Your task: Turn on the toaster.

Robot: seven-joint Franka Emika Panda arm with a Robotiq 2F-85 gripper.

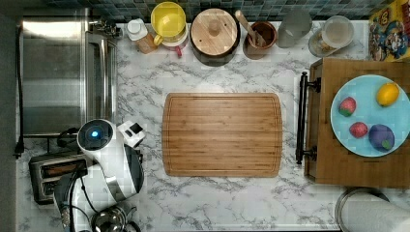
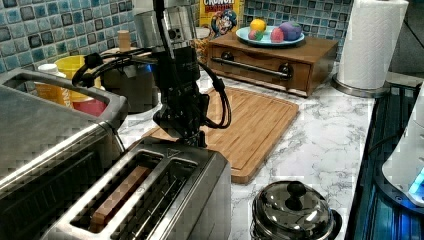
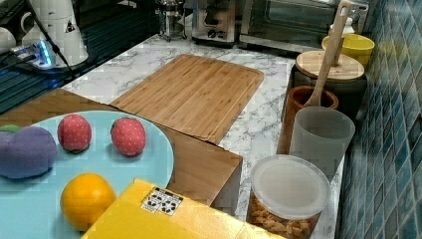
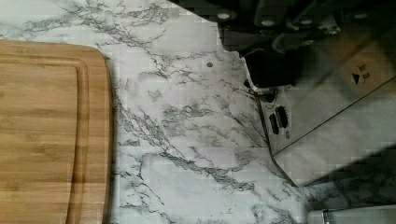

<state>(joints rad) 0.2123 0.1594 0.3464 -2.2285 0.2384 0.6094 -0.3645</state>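
Observation:
The toaster [image 2: 165,200] is a shiny steel two-slot box in the left view's foreground, with a brown slice in one slot. It also lies at the top view's lower left [image 1: 46,176], partly under the white arm [image 1: 104,154]. My gripper [image 2: 191,136] hangs at a slight tilt at the toaster's far end, just over its top edge. In the wrist view the gripper [image 4: 275,42] is dark and sits right above the black lever knob [image 4: 271,70] on the toaster's end face [image 4: 322,107]. Whether it touches the knob is unclear.
A large steel toaster oven [image 1: 53,72] stands beside the toaster. A small shiny pot [image 2: 292,210] sits near the counter's front. A wooden cutting board [image 1: 222,134] lies mid-counter. Jars and a utensil holder [image 1: 258,36] line the back; a wooden drawer box [image 1: 360,121] carries a fruit plate.

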